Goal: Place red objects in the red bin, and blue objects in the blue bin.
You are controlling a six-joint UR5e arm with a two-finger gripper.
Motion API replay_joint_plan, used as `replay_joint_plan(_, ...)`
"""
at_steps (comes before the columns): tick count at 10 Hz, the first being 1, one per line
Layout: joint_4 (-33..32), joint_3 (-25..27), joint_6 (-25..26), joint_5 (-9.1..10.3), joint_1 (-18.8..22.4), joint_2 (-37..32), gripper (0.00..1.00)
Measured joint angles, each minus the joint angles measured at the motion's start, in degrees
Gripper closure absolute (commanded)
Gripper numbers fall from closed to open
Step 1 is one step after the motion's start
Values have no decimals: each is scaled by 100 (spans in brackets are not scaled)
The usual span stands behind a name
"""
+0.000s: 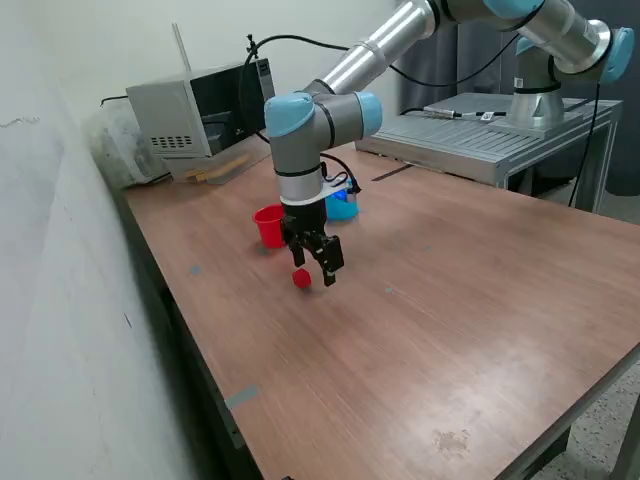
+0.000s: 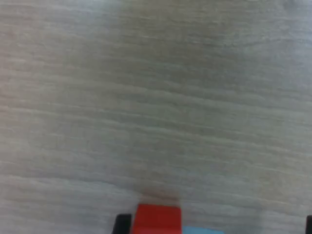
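Built of silver-grey metal tube links [image 1: 385, 42] joined by round joints with light blue caps [image 1: 292, 115]. Wrist section [image 1: 299, 182] ringed in silver and black. Black cable [image 1: 300, 42] trailing beside the upper link. Black two-finger gripper [image 1: 318, 270] below the wrist, jaws dark and blocky.

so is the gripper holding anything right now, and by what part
No, nothing. The gripper is low beside a red cube, but isn't gripping it.
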Motion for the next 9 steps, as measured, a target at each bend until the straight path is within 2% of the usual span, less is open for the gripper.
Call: replay_joint_plan(9, -56, -81, -119, 35, -133, 106, 0)
